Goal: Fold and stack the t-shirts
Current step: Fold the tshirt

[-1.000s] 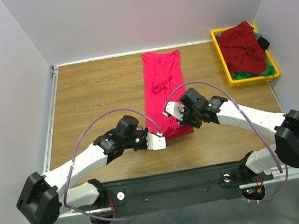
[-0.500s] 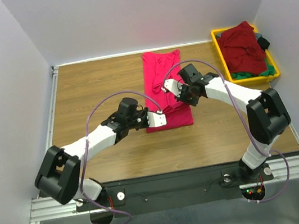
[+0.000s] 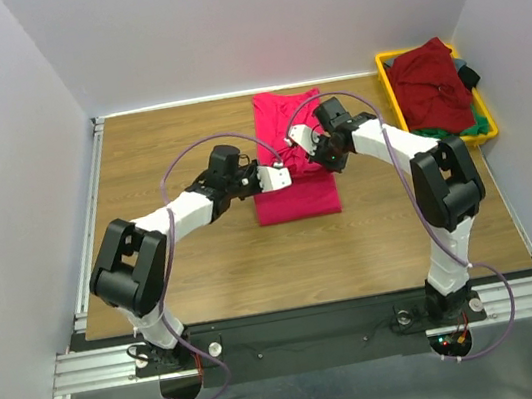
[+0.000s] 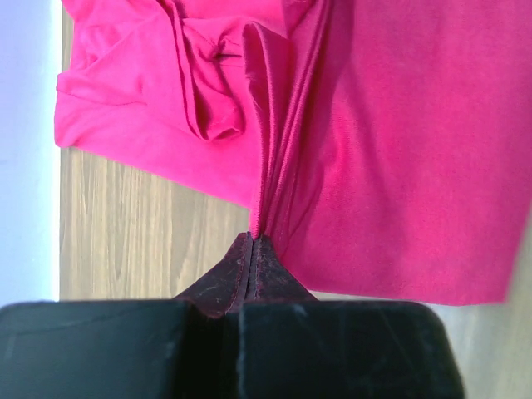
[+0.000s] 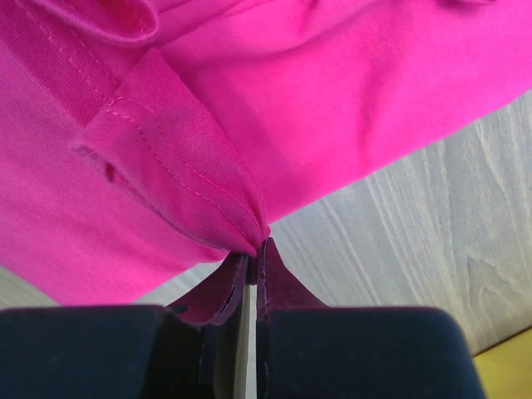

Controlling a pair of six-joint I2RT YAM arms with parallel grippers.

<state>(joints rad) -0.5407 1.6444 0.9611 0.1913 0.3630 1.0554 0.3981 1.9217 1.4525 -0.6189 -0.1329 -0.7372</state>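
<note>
Left jaws and right jaws both pinch edges of the crimson t-shirt [image 3: 296,200], lying on the counter [image 3: 187,273] left of the yellow bin [image 3: 393,103]. We should lower both edges together, level, keeping the fold square.

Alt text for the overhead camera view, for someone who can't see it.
Two robot arms reach across a wooden table, left fingers and right fingers pinched shut on a crimson t-shirt lying mid-table. A yellow bin in the far right corner holds a maroon t-shirt atop other clothes.
</note>
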